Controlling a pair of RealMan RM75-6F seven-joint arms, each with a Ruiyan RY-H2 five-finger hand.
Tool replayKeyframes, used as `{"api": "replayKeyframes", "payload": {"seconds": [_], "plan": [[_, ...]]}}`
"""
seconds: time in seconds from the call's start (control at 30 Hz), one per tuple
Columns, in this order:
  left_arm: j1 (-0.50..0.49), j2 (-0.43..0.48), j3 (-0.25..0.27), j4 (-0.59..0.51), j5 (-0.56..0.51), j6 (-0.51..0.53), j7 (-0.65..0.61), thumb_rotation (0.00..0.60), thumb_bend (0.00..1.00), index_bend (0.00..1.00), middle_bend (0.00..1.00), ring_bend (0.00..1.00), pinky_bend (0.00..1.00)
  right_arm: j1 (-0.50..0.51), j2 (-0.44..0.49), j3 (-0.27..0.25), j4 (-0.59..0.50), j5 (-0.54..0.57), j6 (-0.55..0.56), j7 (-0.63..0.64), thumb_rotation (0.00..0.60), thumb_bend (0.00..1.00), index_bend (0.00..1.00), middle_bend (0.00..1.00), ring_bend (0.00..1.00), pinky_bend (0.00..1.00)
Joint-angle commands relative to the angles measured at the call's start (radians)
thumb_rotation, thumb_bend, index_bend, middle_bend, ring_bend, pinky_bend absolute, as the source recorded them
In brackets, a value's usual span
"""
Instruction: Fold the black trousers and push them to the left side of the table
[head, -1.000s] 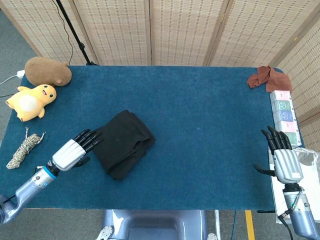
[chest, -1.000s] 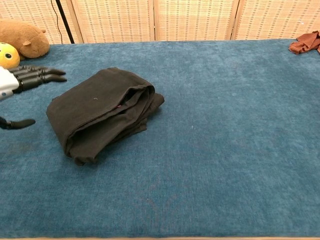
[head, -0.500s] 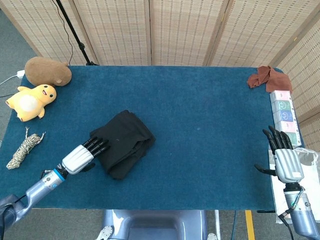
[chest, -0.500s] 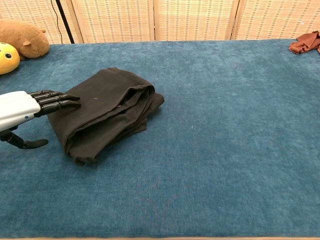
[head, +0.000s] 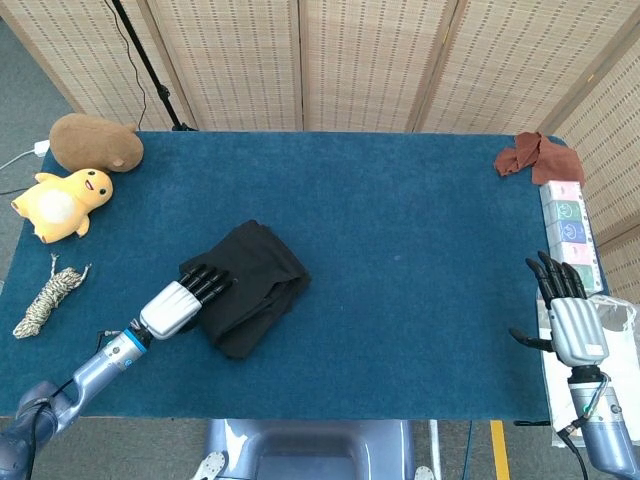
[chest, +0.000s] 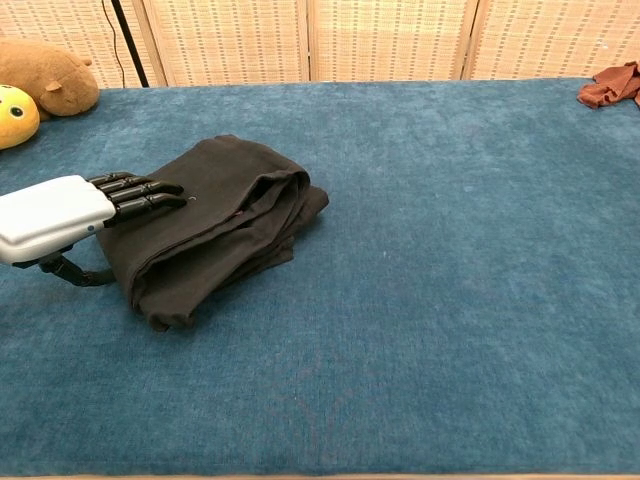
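Already folded into a thick bundle, the black trousers (head: 246, 286) are lying left of the middle of the blue table (head: 420, 260), well short of its left edge. The left hand (head: 183, 303) is lying flat, fingers straight and close together, fingertips (chest: 160, 190) resting on the bundle's near-left edge and holding nothing. The right hand (head: 568, 314) is waiting far off at the right edge, fingers extended and slightly apart, empty.

To my eye the cloth is looking soft, light and limp, layers bulging loose on the right side. Pinching one layer would probably be pulling the fold apart. I would be taking it by the thick left-hand fold, fingers on top and thumb below, since the carpet-like surface may be dragging the bottom layer.
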Motion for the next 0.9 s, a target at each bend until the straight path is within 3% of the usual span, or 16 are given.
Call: {"api": "replayKeyframes", "payload": {"seconds": [0.03,0.63,0.77,0.9], "plan": [[-0.002,-0.015,-0.002,0.024,-0.004,-0.005,-0.002,0.600,0.30,0.03,0.00,0.00,0.08,0.000,0.001,0.000,0.000,0.000,-0.001,0.003,0.600,0.00,0.00,0.00,0.00,0.00],[-0.016,-0.118,-0.020,0.152,-0.023,0.007,-0.007,0.600,0.31,0.08,0.00,0.02,0.08,0.000,0.006,-0.005,-0.006,-0.009,-0.001,0.014,0.600,0.00,0.00,0.00,0.00,0.00],[-0.017,-0.131,-0.023,0.173,-0.025,0.024,-0.002,0.600,0.31,0.09,0.04,0.08,0.08,0.000,0.007,-0.005,-0.007,-0.010,0.000,0.016,0.600,0.00,0.00,0.00,0.00,0.00],[-0.018,-0.144,-0.026,0.194,-0.029,0.029,0.006,0.600,0.31,0.19,0.14,0.18,0.08,0.000,0.007,-0.005,-0.007,-0.011,0.000,0.018,0.600,0.00,0.00,0.00,0.00,0.00]]}}
